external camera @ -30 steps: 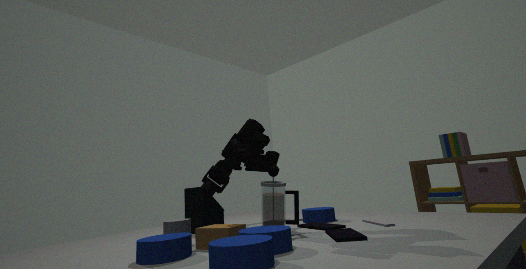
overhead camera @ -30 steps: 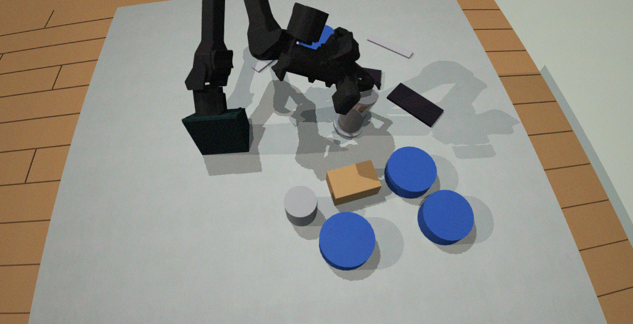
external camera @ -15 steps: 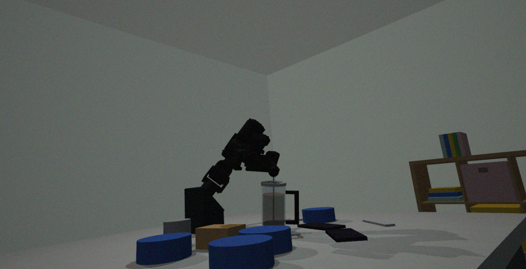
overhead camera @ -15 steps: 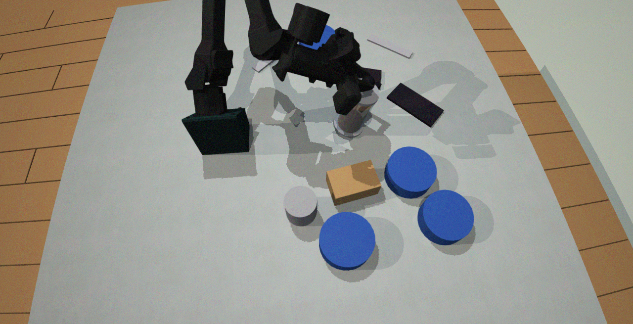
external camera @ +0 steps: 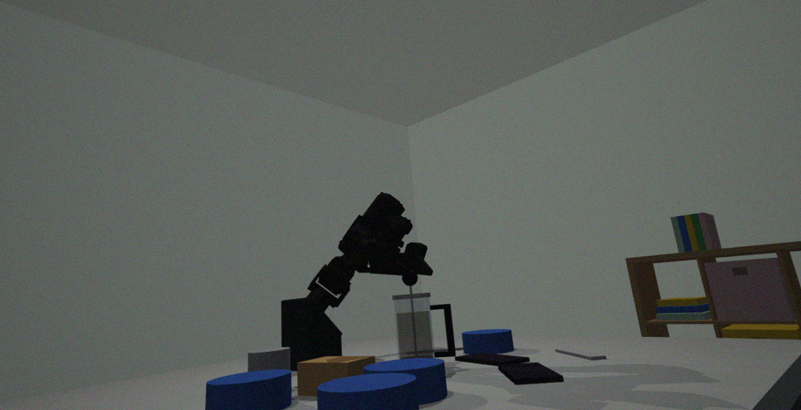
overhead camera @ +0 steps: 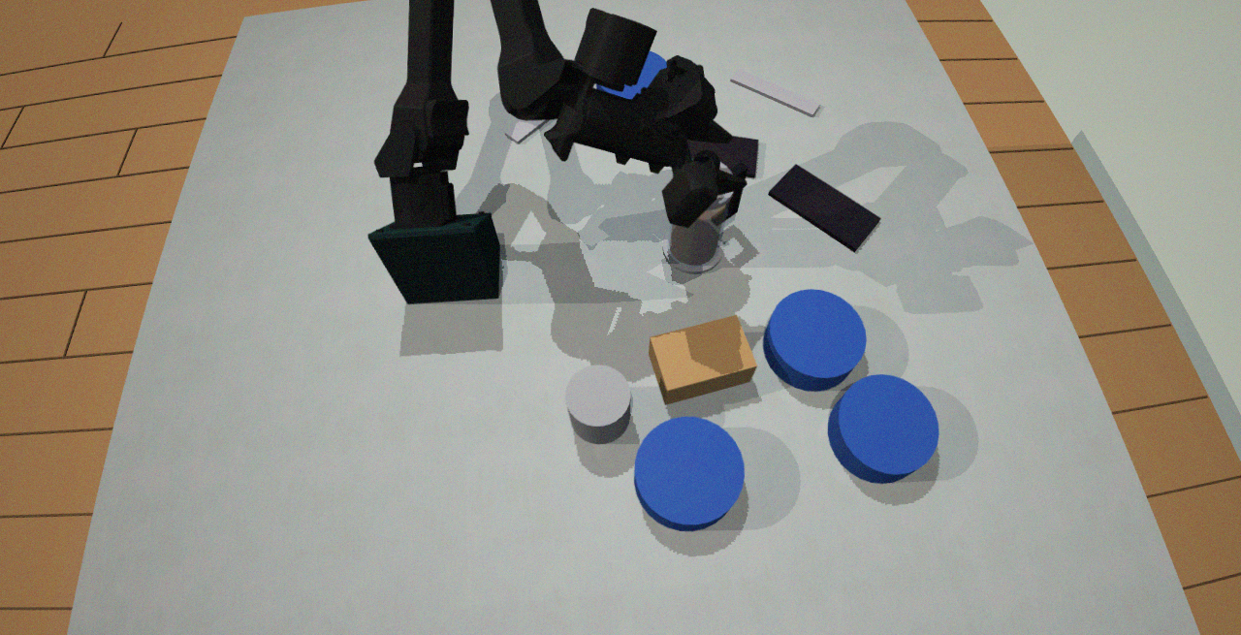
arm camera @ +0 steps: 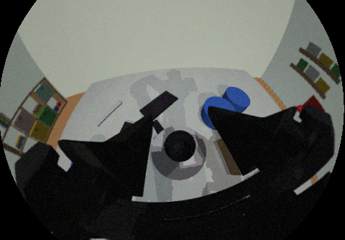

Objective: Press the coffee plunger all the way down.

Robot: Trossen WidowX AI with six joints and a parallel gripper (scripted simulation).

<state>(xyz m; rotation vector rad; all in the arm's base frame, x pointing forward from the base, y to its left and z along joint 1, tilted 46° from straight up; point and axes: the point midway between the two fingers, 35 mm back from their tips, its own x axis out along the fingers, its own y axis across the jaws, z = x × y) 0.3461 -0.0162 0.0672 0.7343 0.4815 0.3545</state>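
Your gripper [arm camera: 178, 130] stands wide, holding nothing, its fingers apart on either side of the plunger knob [arm camera: 180, 145]. The knob sits above the coffee press [external camera: 412, 326], rod showing over the lid. The press stands upright on the counter [overhead camera: 260, 458], just behind the tan box [overhead camera: 703, 357] and blue discs [overhead camera: 813, 337].

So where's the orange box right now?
In the top view, the orange box sits below the coffee press, between the grey cylinder and a blue disc.
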